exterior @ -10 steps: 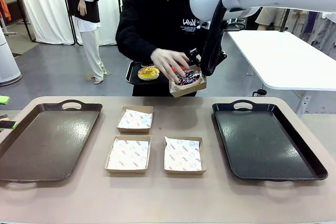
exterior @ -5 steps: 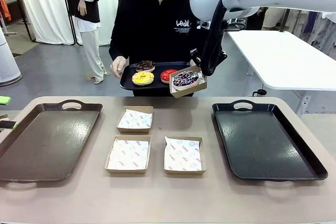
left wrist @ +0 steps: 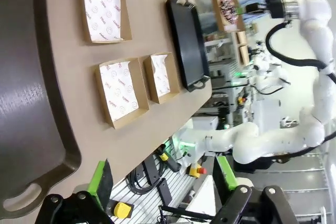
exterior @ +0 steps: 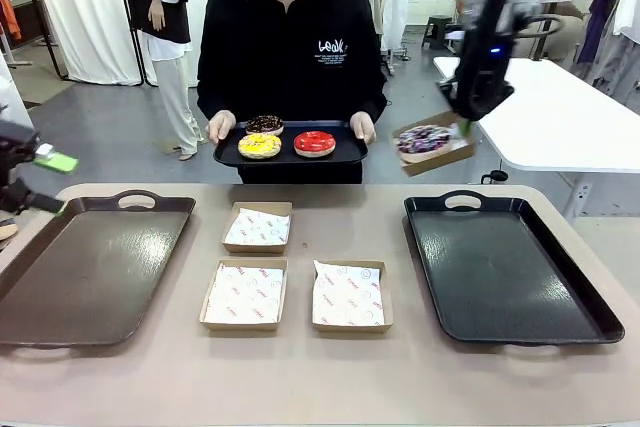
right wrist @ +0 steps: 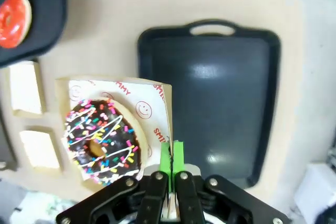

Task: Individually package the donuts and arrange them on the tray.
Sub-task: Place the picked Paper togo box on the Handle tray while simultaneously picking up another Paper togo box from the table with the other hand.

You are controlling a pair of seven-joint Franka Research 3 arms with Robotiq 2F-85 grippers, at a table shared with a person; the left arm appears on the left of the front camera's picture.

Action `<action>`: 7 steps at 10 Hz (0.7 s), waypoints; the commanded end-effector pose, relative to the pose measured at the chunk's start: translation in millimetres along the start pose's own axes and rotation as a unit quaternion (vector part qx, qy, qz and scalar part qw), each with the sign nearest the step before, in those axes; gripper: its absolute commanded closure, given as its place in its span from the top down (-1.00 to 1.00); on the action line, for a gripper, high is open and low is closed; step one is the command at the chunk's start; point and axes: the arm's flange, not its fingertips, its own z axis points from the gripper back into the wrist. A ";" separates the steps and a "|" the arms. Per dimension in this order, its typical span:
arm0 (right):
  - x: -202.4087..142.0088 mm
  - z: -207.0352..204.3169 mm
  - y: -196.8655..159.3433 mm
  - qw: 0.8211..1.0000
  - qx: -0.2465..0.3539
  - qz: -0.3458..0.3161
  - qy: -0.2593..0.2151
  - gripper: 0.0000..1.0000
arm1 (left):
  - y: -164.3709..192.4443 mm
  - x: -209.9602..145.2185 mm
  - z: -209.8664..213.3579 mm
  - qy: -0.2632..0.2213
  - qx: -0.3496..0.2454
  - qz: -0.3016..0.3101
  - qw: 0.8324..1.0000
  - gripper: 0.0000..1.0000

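Right gripper hangs in the air near the far left corner of the black tray at the right, clamped on the rim of a cardboard box with the sprinkled donut inside, while the left gripper hangs spread and empty at the far left. This looks like arranging the first packed donut: next the box must come down level onto that tray and be released. The person's small tray, far side, holds three unboxed donuts.
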 end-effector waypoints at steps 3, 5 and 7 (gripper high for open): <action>-1.5 -23.0 -79.9 0.999 0.032 0.002 0.002 -0.97 | -51.2 55.7 -59.5 0.043 0.129 0.015 0.991 1.00; 3.3 -44.1 -96.4 0.999 0.017 0.028 0.012 -0.97 | -68.6 70.4 -93.8 0.048 0.196 0.012 0.979 1.00; 2.3 -69.8 -109.3 0.999 0.018 0.039 0.024 -0.97 | -79.4 91.4 -127.9 0.033 0.262 0.004 0.964 1.00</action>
